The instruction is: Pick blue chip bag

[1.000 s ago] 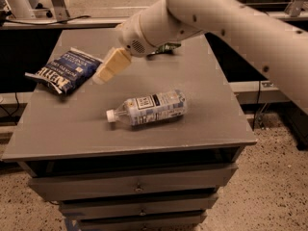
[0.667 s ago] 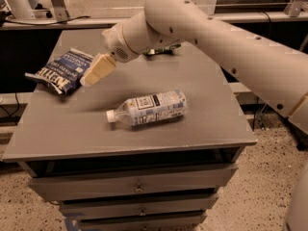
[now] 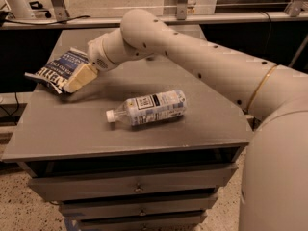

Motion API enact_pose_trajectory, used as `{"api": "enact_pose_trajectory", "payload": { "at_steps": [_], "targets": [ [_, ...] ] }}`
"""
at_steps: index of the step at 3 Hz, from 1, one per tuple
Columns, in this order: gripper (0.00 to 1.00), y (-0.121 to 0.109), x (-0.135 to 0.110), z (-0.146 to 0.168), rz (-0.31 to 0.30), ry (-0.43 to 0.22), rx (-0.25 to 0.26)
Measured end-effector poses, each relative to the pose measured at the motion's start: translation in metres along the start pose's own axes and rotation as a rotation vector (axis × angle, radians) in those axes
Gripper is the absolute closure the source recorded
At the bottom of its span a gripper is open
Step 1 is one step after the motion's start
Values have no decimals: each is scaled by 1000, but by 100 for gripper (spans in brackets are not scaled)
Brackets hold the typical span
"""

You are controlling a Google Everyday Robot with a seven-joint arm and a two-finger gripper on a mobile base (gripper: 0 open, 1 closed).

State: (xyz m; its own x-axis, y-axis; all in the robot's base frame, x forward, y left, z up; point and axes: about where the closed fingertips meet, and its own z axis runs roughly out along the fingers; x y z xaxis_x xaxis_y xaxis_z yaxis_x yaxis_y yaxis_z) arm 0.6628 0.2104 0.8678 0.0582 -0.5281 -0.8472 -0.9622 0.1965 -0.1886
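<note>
We find the gripper (image 3: 79, 77) at the bag (image 3: 57, 70); the bag lies unlifted on the worktop (image 3: 72, 134), just left of the jaws. We cannot tell the jaws' state. Grasp and lift remain.

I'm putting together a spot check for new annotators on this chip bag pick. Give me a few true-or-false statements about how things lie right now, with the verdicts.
1. The blue chip bag lies near the far left corner of the table, as the camera sees it. True.
2. The water bottle stands upright. False: it lies on its side, with its cap pointing left in the camera view.
3. The pincer hangs over the water bottle. False: it is at the chip bag's near right edge, well apart from the bottle.
4. Drawers sit below the tabletop. True.
</note>
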Motion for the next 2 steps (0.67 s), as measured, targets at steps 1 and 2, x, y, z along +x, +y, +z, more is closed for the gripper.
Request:
{"api": "enact_pose_trajectory", "payload": {
  "at_steps": [1, 2],
  "targets": [
    [18, 0, 5, 21, 19, -8, -7],
    [41, 1, 10, 33, 41, -13, -13]
  ]
}}
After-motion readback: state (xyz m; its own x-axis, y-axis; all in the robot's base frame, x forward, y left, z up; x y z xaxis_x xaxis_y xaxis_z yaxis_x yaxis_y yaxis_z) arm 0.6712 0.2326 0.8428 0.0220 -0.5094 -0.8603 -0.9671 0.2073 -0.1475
